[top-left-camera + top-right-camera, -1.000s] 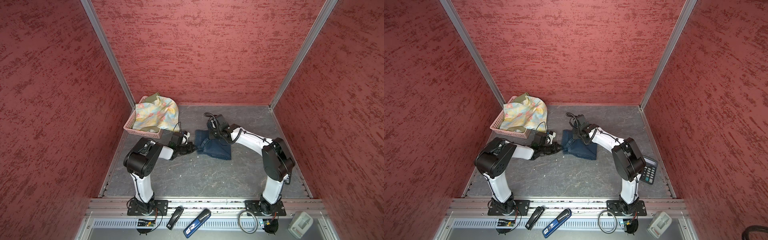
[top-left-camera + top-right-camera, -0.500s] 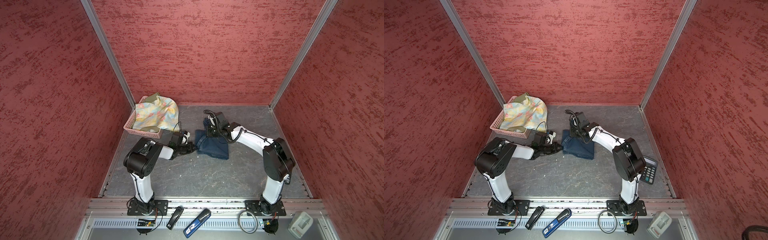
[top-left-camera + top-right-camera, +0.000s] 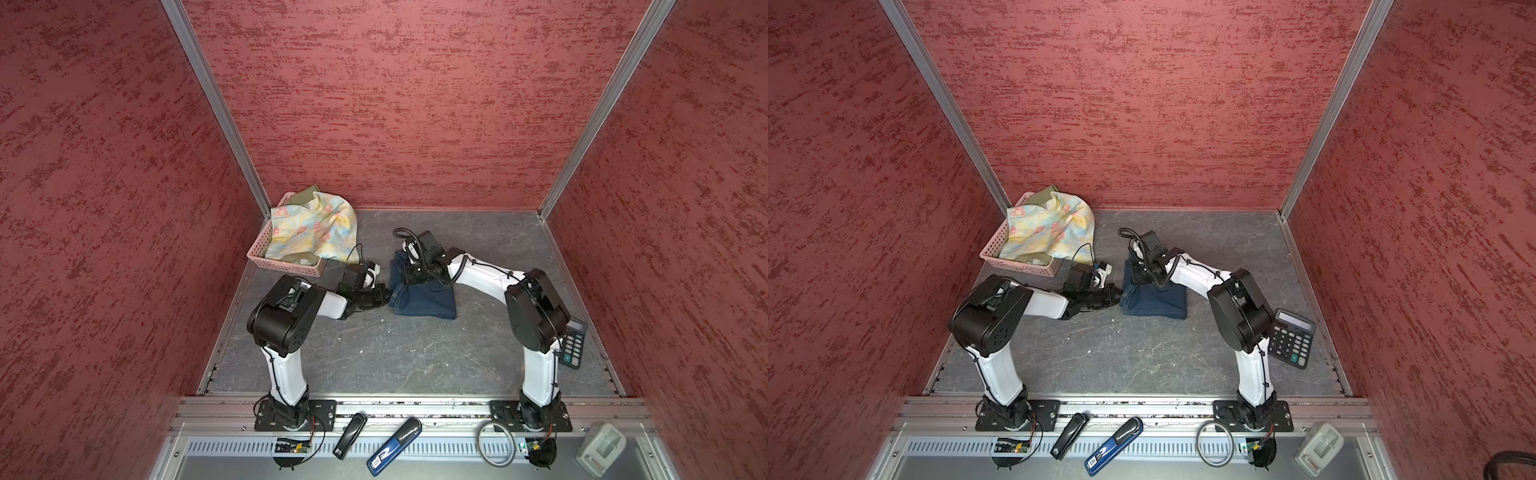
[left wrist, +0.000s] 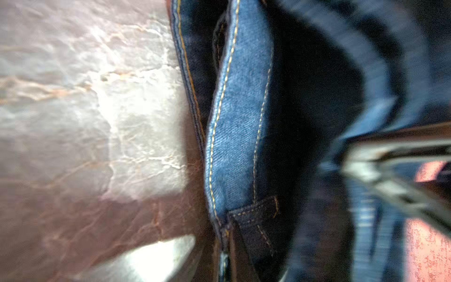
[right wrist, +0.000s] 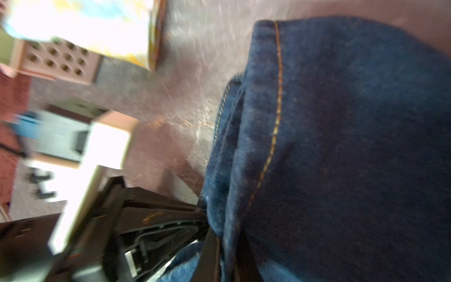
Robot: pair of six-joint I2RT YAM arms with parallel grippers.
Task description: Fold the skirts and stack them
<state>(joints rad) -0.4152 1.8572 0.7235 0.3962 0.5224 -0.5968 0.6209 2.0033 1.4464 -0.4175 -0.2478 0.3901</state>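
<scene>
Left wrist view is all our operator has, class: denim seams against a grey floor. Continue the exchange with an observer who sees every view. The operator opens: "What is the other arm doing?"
Observer: The right gripper is shut on an edge of the denim skirt.
Operator: Where are the other skirts?
Observer: The pastel skirt lies crumpled in the pink basket, back left.
Operator: And the olive one?
Observer: The olive skirt sits under the pastel one, in the same basket.

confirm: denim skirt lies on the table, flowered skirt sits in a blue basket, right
Not quite: the basket is pink, not blue, as both top views show. The denim skirt does lie on the table, the flowered skirt in the basket.
</scene>
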